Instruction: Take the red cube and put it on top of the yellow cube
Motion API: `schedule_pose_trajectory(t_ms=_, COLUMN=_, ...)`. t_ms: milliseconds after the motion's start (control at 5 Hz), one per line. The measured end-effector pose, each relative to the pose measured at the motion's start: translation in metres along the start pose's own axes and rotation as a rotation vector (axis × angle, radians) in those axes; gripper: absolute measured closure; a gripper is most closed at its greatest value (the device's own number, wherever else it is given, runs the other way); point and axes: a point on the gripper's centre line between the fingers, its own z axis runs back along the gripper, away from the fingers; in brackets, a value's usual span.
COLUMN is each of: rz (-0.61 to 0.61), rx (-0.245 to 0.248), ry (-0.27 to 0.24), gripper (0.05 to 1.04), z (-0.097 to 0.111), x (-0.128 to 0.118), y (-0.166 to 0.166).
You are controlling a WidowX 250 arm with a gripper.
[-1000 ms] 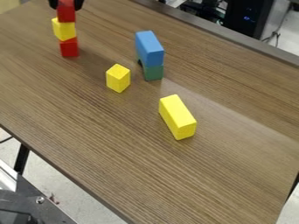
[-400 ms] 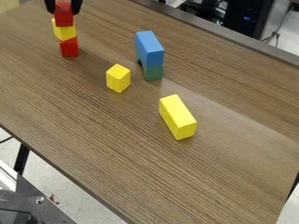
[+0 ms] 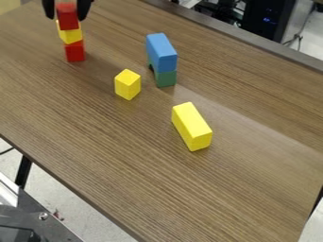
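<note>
Upper left of frame: plain-faced red cube [image 3: 67, 18] at the top of a short stack, on a bright yellow cube [image 3: 70, 35], set slightly to its left. Under the yellow, a second red cube [image 3: 74, 51], on the wood-grain tabletop [image 3: 120, 156]. Black two-finger pincer [image 3: 66, 16] open around the upper red cube, one finger each side, spread wider than the cube. Right of stack, upper middle: long blue block [image 3: 161, 52] on a dark green block [image 3: 166, 79]. Small yellow block [image 3: 127, 85] just left of these; oblong yellow block [image 3: 191, 126] nearer centre, lying slantwise.
</note>
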Motion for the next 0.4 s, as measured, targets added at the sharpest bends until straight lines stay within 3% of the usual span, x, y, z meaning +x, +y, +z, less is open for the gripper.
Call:
schedule_pose_trajectory(t_ms=200, rz=-0.006, rx=0.010, ry=-0.004, gripper=0.077, z=-0.001, x=-0.002, y=0.000)
schedule_pose_trajectory(t_ms=400, rz=-0.006, rx=0.005, ry=-0.030, gripper=0.083, z=0.010, x=-0.001, y=0.002)
